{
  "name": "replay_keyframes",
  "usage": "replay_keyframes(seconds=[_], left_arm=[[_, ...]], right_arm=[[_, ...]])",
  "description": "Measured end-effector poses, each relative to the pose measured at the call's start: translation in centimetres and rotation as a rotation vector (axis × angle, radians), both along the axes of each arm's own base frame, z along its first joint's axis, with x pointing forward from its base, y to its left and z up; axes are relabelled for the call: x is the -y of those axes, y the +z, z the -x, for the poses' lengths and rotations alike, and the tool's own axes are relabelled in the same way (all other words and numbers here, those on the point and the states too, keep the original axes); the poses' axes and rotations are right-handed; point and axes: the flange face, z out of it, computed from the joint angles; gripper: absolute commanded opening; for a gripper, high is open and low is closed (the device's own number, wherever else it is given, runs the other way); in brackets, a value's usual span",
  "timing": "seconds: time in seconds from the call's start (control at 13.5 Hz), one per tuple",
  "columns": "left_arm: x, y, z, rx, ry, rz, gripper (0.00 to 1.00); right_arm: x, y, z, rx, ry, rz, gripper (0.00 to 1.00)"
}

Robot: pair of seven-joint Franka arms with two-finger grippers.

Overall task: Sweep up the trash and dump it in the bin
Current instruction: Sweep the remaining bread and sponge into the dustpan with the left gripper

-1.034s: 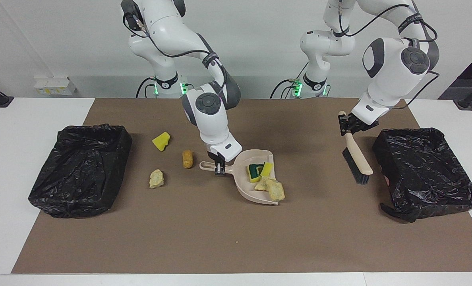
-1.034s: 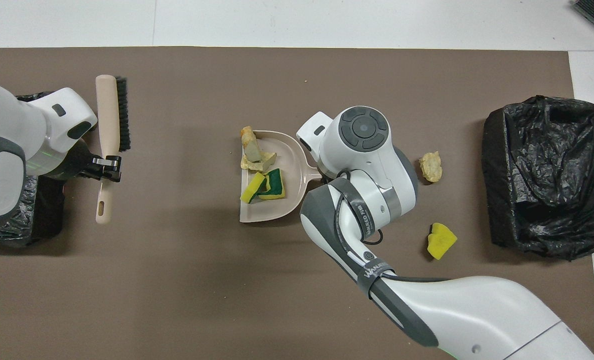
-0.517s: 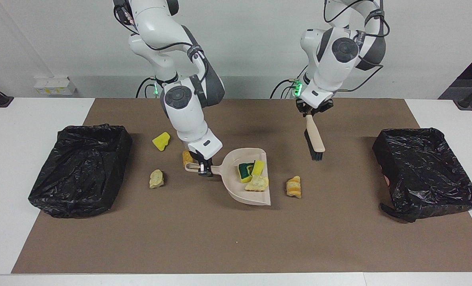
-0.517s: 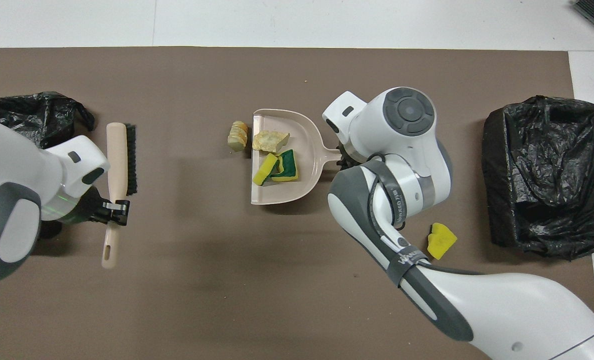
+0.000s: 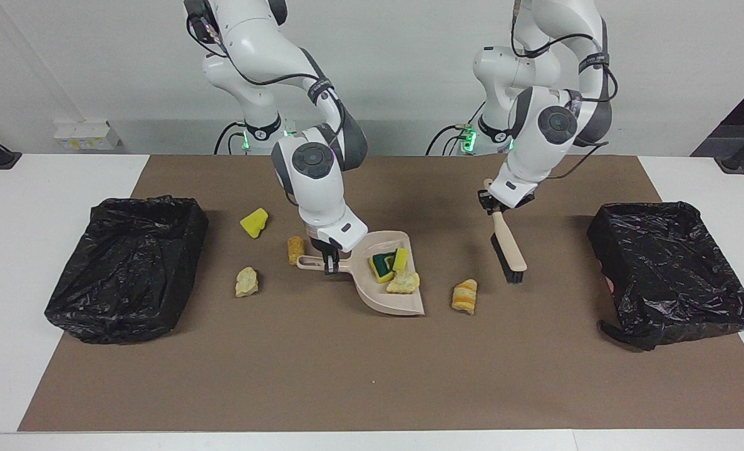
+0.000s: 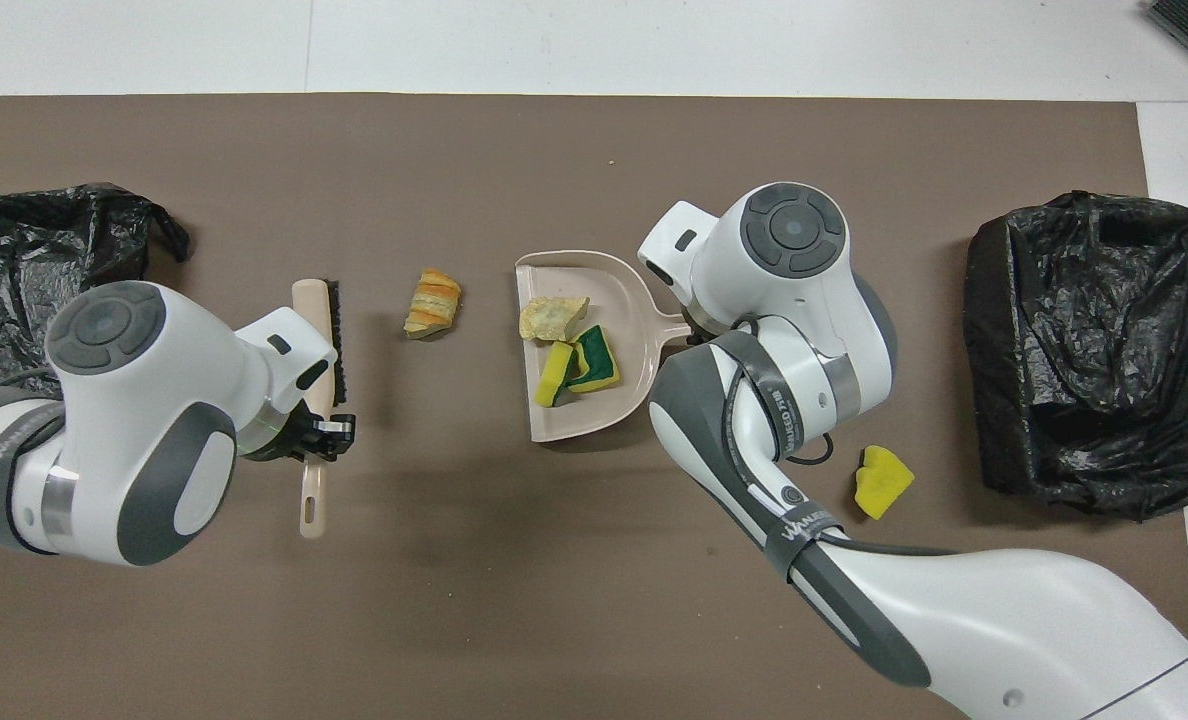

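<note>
Brown matting (image 5: 359,376) covered the table. Right gripper (image 5: 330,268) clamped the dustpan (image 5: 387,300) handle — sponge scraps (image 5: 386,264) and a crumbly lump (image 5: 404,283) inside, apparently. Left gripper (image 5: 493,205) clenched the brush (image 5: 510,250) handle; a bread nugget (image 5: 464,295) lay between.

— What kind of place are you looking at?

— You are in a robot lab. Two white robot arms (image 5: 309,125) stand bolted at one end of a white table (image 5: 46,181), with black cables and green lights at their bases.

— What else tells you?

— A plain brown mat (image 5: 347,363) covers the table. The wall (image 5: 409,37) is bare and white. Nothing looks like a home or a shop.
</note>
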Motion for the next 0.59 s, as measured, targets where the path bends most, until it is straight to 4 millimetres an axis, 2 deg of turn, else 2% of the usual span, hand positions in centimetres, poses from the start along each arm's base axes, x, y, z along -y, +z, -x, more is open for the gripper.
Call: replay_keyframes(seconds=[0.07, 0.22, 0.59], left_arm=[[-0.6, -0.5, -0.5, 0.006, -0.011, 0.005, 0.0], [0.0, -1.7, -0.8, 0.009, -0.048, 0.009, 0.0], [3.9, -4.8, -0.3, -0.04, -0.13, 0.022, 0.0]], right_arm=[[-0.2, -0.3, -0.1, -0.003, 0.002, 0.001, 0.0], [-0.2, -0.8, -0.1, -0.009, -0.011, 0.002, 0.0], [-1.1, -1.8, 0.3, -0.028, -0.11, 0.008, 0.0]])
